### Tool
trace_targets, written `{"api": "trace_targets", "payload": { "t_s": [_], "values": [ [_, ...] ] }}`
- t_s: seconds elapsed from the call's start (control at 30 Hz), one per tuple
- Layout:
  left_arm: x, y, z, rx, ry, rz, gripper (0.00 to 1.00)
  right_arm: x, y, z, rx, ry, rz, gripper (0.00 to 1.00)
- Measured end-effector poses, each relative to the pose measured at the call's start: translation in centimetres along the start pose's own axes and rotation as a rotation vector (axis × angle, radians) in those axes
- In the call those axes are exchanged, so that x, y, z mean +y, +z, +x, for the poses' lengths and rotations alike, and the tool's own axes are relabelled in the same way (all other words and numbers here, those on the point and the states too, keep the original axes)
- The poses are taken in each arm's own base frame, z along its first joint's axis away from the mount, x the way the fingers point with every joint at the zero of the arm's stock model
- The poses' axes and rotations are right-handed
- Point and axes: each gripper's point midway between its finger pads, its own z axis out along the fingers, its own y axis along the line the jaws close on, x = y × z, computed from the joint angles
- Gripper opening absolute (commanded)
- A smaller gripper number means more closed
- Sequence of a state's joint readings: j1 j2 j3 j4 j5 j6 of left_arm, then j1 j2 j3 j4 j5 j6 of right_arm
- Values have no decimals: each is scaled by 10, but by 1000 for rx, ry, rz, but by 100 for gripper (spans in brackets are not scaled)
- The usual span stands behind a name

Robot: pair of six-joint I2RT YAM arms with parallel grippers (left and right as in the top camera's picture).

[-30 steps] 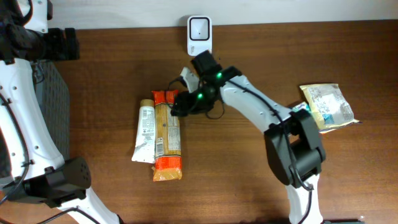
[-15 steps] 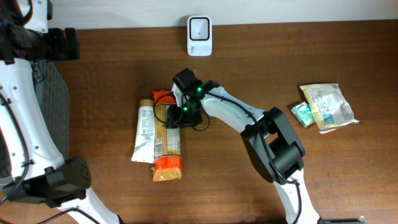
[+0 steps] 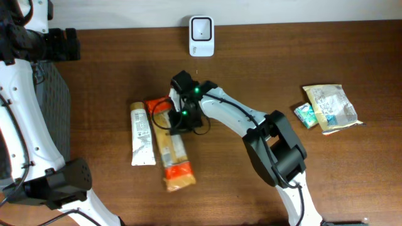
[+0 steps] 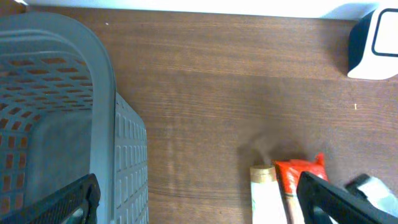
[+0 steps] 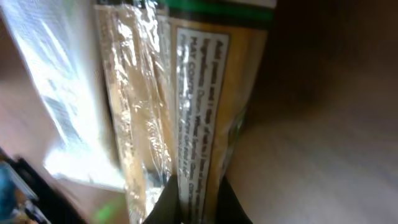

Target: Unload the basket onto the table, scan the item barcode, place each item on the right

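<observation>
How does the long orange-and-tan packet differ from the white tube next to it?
The long orange-and-tan packet is longer, lies slanted, and is pinched by the right gripper; the white tube is shorter, lies nearly straight, and is not gripped. Both lie on the brown wooden table.

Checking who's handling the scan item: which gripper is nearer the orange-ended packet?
Right. The right gripper is shut on the orange-ended packet. The left gripper hangs open, apart from the packet, beside the grey basket.
</observation>
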State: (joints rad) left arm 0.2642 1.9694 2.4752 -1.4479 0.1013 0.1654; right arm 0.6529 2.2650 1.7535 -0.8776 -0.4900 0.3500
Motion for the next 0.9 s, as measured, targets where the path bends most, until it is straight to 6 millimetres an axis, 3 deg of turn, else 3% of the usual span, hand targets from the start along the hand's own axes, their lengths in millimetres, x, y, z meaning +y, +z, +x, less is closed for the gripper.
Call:
{"api": "trace_targets", "payload": {
  "t_s": [0.07,0.2,0.3,0.33,0.37,0.4,0.5,0.7,0.8,0.9],
  "values": [
    [0,0,0,0,0,0,99,-20,-27,13,40,-3,140,4],
    [0,0,0,0,0,0,99,-63,-87,16,36,-32,511,4],
    [0,0,0,0,0,0,99,-86,-108,16,16,-68,748,4],
    [0,0,0,0,0,0,99,-84,-108,16,12,-85,775,5],
    [0,0,0,0,0,0,99,-81,-103,16,12,-98,777,36],
    [0,0,0,0,0,0,99,-76,-87,16,31,-116,761,49],
    [0,0,0,0,0,0,99,-62,-48,29,145,-179,618,68],
    [0,0,0,0,0,0,99,-49,-46,48,277,-296,455,83],
    [0,0,0,0,0,0,99,-71,-56,46,294,-256,409,83],
    [0,0,0,0,0,0,99,-108,-45,63,353,-184,409,84]
  ]
}}
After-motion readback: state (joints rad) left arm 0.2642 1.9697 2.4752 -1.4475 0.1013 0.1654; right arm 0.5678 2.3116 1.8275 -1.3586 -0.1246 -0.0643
